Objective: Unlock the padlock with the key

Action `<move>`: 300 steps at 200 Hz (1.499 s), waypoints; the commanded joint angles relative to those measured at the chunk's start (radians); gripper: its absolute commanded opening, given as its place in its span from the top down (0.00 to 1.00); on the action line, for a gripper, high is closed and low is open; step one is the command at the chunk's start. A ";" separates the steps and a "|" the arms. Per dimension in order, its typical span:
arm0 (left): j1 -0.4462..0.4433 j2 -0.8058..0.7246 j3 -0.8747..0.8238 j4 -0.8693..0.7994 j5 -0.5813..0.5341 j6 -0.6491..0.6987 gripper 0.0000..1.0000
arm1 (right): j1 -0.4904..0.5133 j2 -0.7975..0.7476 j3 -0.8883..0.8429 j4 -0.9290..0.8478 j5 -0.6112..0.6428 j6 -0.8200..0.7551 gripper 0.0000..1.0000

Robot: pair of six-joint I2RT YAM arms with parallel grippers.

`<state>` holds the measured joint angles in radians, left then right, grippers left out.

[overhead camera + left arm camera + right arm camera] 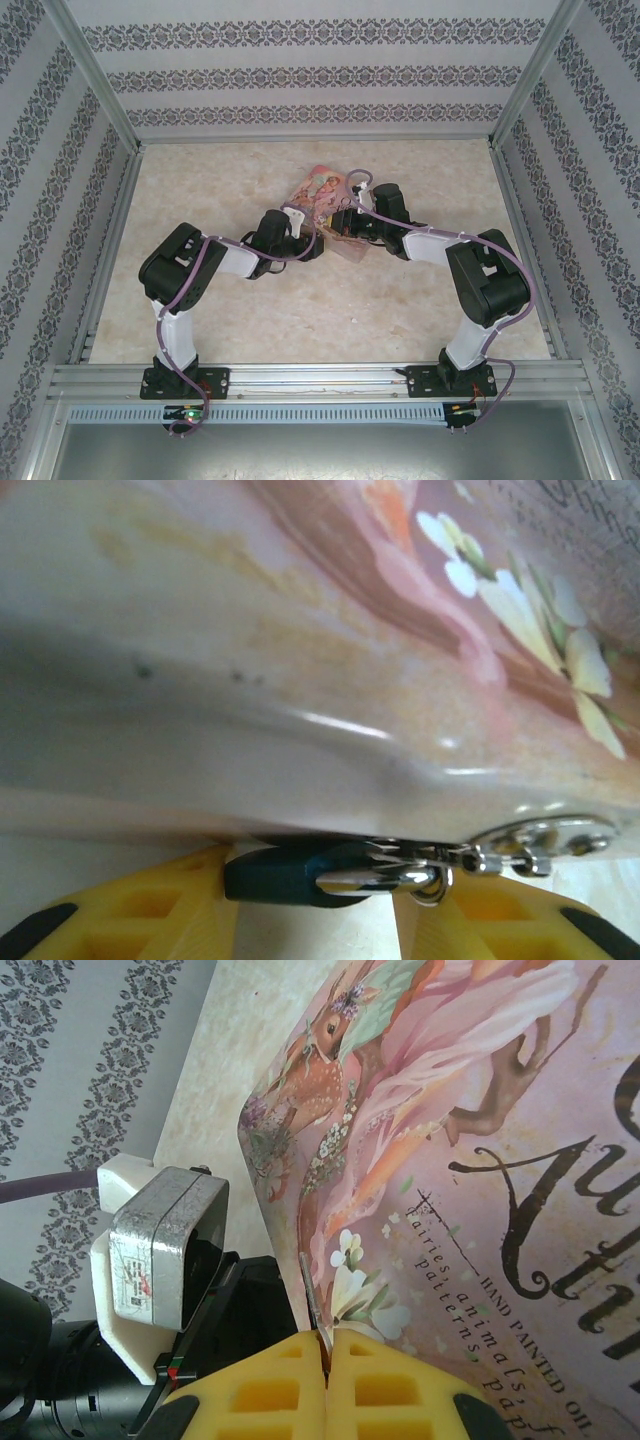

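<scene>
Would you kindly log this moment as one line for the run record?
left gripper open astride blue-bodied padlock by pink illustrated tin | right gripper shut on thin grey metal key

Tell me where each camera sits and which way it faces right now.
Top external: above and behind the bases, looking down at the table, with the left arm and right arm meeting at the pink tin.
Left wrist: low beside the tin, facing the padlock; the left gripper flanks it.
Right wrist: faces the tin's illustrated face; the right gripper, shut, pinches the key.
Shared: all three views see the tin.
</scene>
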<state>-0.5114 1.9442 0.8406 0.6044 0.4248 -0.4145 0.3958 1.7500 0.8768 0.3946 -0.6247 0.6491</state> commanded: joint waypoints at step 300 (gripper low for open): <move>0.101 -0.060 0.037 -0.126 0.308 0.237 0.42 | 0.020 -0.030 0.148 -0.171 -0.019 0.061 1.00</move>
<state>-0.4168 1.8561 0.8421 0.5129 0.7033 -0.2165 0.4042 1.7027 0.9798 0.2344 -0.6369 0.7055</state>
